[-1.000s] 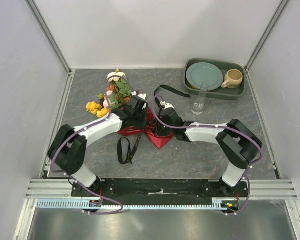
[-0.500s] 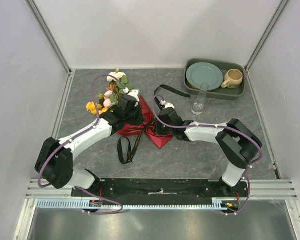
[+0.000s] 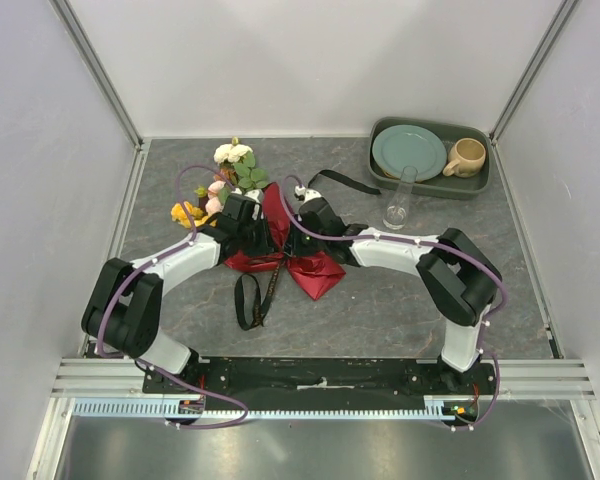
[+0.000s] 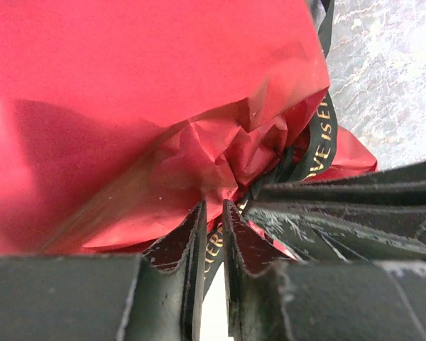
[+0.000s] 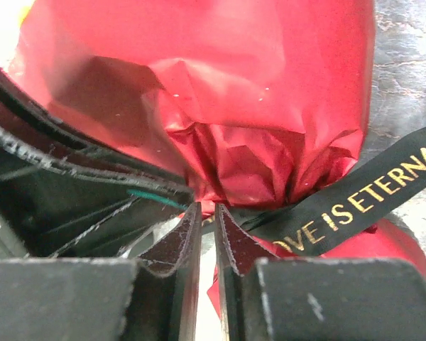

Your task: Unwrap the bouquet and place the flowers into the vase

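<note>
Maroon paper wraps the bouquet, which lies on the grey table. At its left end the flowers spill out, yellow, pink and white among green leaves. The left gripper presses in from the bouquet's left side and the right gripper from its right, both at the pinched waist. Only the overhead view shows this, along with a loop of black ribbon trailing in front of the bouquet. Only the wrist views show the fingers. Each pair stands a thin slit apart against crumpled paper and gold-lettered ribbon, and whether they pinch anything I cannot tell. Right of the bouquet and apart from it, the vase stands upright. Behind the vase, a tray holds a plate and a mug.
</note>
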### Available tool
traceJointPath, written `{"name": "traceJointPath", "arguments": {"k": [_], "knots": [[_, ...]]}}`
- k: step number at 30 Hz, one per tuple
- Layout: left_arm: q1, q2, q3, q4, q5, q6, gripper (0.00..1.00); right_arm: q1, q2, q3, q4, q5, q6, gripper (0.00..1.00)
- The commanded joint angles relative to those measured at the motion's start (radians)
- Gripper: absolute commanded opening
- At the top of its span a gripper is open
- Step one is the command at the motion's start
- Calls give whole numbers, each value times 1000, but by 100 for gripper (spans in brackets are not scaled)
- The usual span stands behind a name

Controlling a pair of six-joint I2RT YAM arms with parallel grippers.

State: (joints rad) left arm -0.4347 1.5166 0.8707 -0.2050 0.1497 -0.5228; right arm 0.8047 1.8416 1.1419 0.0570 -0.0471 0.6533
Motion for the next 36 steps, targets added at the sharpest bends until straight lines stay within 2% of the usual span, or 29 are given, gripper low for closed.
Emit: {"name": "traceJointPath", "arguments": {"k": [1, 15, 20, 23, 28, 31, 36], "knots": [[-4, 1, -27, 76, 53, -37, 22, 27, 35, 67, -106, 88, -49, 21], [-4, 22, -55, 113, 65, -46, 22, 91, 58, 139, -241, 266, -103, 33], [-4, 10, -64, 113, 63, -40, 22, 91, 18, 117, -235, 276, -109, 32], [-4, 8, -76, 116, 65, -45, 22, 80, 15, 87, -214, 251, -95, 27], [-4, 8, -107, 144, 93, -62, 22, 82, 1, 74, -174, 228, -90, 23], [-4, -1, -113, 139, 96, -56, 23, 80, -19, 74, -175, 257, -86, 25], [-6, -24, -144, 165, 113, -65, 30, 62, -53, 35, -158, 259, -60, 35]]}}
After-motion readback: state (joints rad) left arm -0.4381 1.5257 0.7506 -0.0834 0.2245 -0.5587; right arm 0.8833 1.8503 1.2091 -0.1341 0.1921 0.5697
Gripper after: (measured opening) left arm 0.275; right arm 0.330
